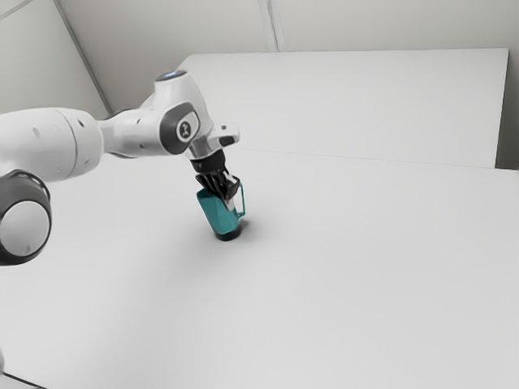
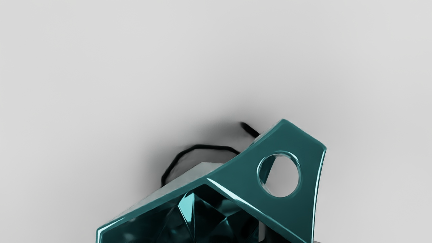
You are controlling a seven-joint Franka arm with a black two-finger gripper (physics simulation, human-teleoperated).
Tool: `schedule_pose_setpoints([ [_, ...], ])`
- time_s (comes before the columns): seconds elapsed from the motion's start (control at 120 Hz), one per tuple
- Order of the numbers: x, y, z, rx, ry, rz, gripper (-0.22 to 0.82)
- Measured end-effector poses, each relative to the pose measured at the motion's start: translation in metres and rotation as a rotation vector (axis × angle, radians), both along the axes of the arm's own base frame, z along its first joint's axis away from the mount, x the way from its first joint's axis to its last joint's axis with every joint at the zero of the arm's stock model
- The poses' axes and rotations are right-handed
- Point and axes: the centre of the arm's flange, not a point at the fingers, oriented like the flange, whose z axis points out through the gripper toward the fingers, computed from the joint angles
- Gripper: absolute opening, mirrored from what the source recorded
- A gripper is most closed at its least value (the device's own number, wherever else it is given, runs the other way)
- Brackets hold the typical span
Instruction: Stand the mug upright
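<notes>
Fingers (image 1: 233,186) are at the mug (image 1: 217,214)'s rim; whether they stand apart or clamp it, I cannot tell. It tilts, base lowest, rim leaning toward the exterior view's left, handle (image 2: 243,189) toward that view's right. Above it is my gripper (image 1: 217,185); my arm (image 1: 134,132) reaches in from the exterior view's left, over the white table (image 1: 340,284).

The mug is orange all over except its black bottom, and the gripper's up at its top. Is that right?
Not the orange: the exterior view shows the mug is blue-green. It does have a black bottom, and the gripper is at its top.
</notes>
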Motion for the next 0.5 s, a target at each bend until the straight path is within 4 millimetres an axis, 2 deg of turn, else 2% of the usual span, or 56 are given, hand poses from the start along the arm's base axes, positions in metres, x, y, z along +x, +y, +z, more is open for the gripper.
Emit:
schedule_pose_setpoints([
  [0.5,0.0024,-0.0037,-0.0051,0.054,-0.012,-0.007,-0.18],
])
